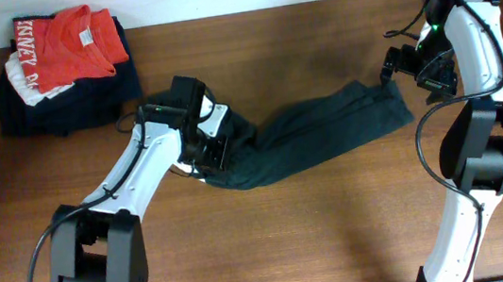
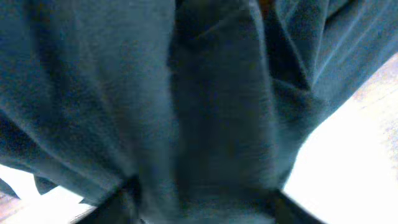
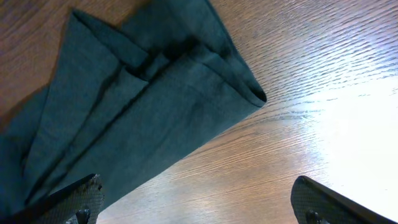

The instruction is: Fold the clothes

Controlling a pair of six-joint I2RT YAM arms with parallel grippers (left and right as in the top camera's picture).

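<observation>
1. Table (image 1: 320, 238): bare wood. No bins, trays or other containers in view, so no contents to report.
2. Dark T-shirt (image 1: 326, 130): lies mid-table as a long rumpled band, running from centre-left to the right side, w/ the right end slightly farther. Lettering not visible. Prob. light, soft and limp, so it will sag and bunch, and likely slides easily on the wood. Best hold, by judgement: pinch hem or corner edges at both ends so the cloth stays taut.
3. Pile, far left: red-orange shirt (image 1: 75, 47) atop dark navy folded garments (image 1: 58, 111), almost touching the T-shirt's left end.
4. Left gripper (image 1: 212, 145): down on the band's left end. Its wrist view is all cloth, w/ fabric bunched between the fingers. Jaws partly apart; can't tell if the cloth is actually clamped.
5. Right gripper (image 3: 199, 204): near the band's right end, jaws spread wide, holding nothing. The pleated shirt end lies just beyond one finger (image 3: 78, 199).
</observation>
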